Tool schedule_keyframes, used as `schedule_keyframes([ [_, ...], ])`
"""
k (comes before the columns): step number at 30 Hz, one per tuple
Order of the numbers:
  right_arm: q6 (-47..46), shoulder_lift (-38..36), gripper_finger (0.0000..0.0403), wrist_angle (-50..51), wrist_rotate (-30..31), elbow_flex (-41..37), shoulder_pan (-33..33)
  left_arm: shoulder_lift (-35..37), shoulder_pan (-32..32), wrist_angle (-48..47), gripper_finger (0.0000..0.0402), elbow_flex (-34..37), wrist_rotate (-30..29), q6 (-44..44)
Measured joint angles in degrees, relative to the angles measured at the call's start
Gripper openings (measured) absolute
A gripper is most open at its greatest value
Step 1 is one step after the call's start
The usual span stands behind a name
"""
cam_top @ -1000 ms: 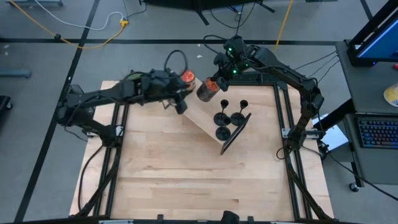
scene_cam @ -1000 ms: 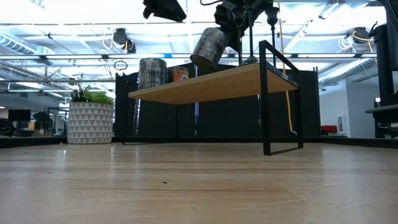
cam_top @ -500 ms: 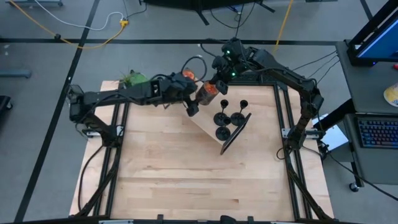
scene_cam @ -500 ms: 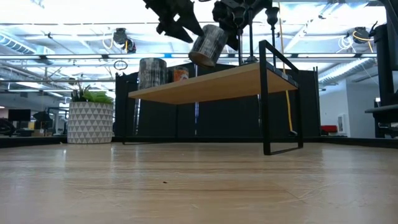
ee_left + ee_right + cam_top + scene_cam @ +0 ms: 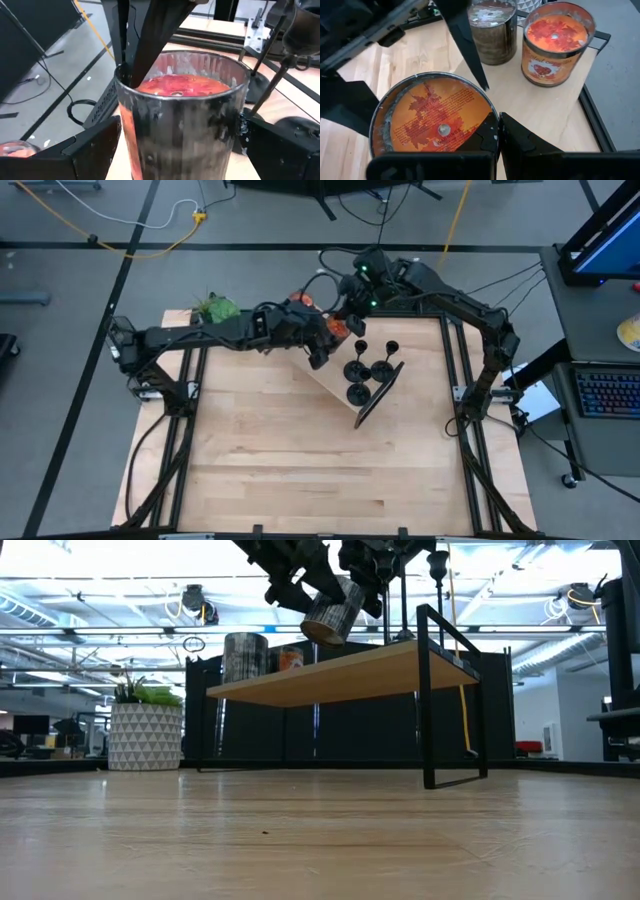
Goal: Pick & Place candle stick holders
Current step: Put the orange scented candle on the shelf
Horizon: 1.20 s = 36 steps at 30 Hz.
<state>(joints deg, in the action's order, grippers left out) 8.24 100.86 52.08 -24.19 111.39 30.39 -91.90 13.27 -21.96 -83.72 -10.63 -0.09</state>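
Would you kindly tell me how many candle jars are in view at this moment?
3. One candle jar is held tilted above the shelf by the right gripper, between the left gripper's open jaws. A grey jar and an orange jar stand on the shelf. Others may be hidden.

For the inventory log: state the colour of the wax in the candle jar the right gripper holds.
Orange, with a leaf pattern, in the candle jar; the right wrist view shows it best.
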Motion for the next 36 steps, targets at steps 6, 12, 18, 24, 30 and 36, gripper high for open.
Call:
schedule_keyframes([
  [6,0.42,0.0,0.0,-0.52,0.07,0.0,-1.29,-0.9,0.36,0.75,0.0393,0.02,0.81,0.09],
  [12,0.35,0.0,0.0,-1.79,-2.3,0.0,-1.94,-0.79,0.34,1.74,0.0393,0.02,0.74,0.62],
  [18,-0.24,0.0,0.0,-1.67,-2.57,0.0,-1.92,-0.79,0.32,1.71,0.0368,0.02,-0.4,0.76],
  [24,-0.43,0.0,0.0002,-1.71,-2.84,0.0,-1.92,-0.83,0.27,1.94,0.0352,0.02,-1.8,0.28],
  [30,-0.16,0.0,0.0021,-1.21,0.61,0.0,-1.92,-0.83,0.21,1.21,0.0349,0.04,-3.95,-1.56],
  [36,-0.35,-1.05,0.0044,0.28,5.02,0.0,-0.52,-0.83,-0.01,-0.49,0.0347,0.15,-11.74,-5.84],
])
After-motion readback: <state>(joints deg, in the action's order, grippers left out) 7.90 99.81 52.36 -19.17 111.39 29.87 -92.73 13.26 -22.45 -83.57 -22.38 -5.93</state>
